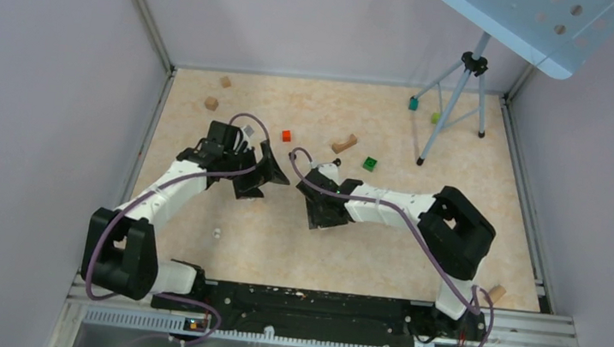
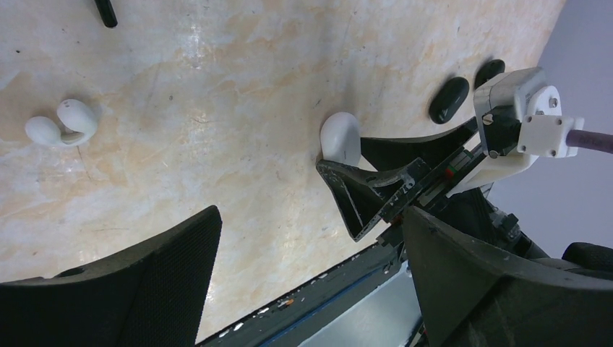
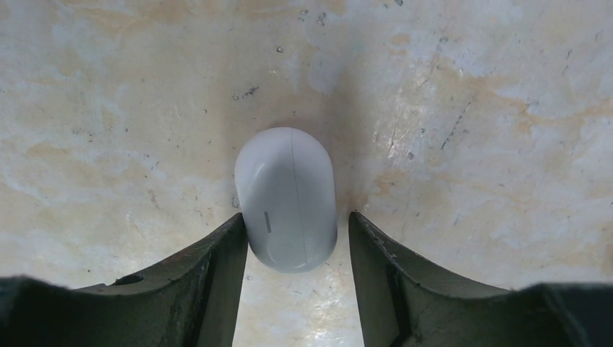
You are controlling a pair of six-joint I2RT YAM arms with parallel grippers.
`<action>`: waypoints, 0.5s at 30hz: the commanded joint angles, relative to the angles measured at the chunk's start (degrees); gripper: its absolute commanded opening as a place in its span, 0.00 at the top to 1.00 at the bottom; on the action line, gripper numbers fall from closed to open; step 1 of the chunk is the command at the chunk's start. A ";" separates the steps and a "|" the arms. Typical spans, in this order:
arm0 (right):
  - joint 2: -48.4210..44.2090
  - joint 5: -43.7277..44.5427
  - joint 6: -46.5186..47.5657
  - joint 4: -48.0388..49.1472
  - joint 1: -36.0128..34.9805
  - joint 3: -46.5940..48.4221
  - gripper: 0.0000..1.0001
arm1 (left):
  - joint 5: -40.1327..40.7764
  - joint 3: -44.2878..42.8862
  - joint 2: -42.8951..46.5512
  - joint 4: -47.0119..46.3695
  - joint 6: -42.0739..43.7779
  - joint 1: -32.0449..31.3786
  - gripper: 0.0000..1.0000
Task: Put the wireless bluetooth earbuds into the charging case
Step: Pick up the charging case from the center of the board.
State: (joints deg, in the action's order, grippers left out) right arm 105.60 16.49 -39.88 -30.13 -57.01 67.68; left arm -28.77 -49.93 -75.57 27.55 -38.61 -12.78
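1. The right end effector (image 3: 298, 225) is down at the marbled beige desk (image 3: 470, 108). Its two black fingers are parted and straddle the white, rounded plastic charging case (image 3: 289, 195).
2. One finger touches the case's side, and a thin gap shows at the other. The end effector is open around the case, not clamped on it.
3. The case lies flat on the desk. Its near end sits between the fingertips, and its rounded far end reaches out beyond them.
4. The left end effector (image 1: 256, 175) is spread wide with nothing between its fingers. It is just beside the right end effector, which sits ahead of its open gap.
5. The pair of white, glossy wireless earbuds (image 2: 61, 123) lies on the bare desk, off to one side of the left end effector. The pair is well apart from the case and from both sets of fingers.
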 commanded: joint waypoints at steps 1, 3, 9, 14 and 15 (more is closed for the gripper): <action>-0.92 -0.84 7.25 3.02 -0.08 -2.10 0.49 | -2.64 0.24 -0.60 -2.01 0.52 0.29 0.01; -0.57 -1.69 8.31 3.25 0.19 -2.16 0.54 | -3.75 0.13 -1.12 -1.98 0.70 0.29 0.01; -2.76 -4.14 11.45 7.12 0.36 -3.81 0.64 | -4.50 0.98 -0.57 -2.90 -0.99 0.29 0.01; -9.60 -8.34 13.68 16.06 0.30 -8.65 0.64 | -9.19 3.26 -0.75 -7.11 -4.73 0.30 0.04; -11.07 -9.05 13.97 17.67 0.34 -9.62 0.64 | -9.96 3.70 -0.78 -7.64 -5.27 0.30 0.06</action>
State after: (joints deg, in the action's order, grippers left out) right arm 101.32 11.88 -28.58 -21.08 -56.84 61.08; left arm -33.89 -48.05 -76.53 25.08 -40.91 -12.78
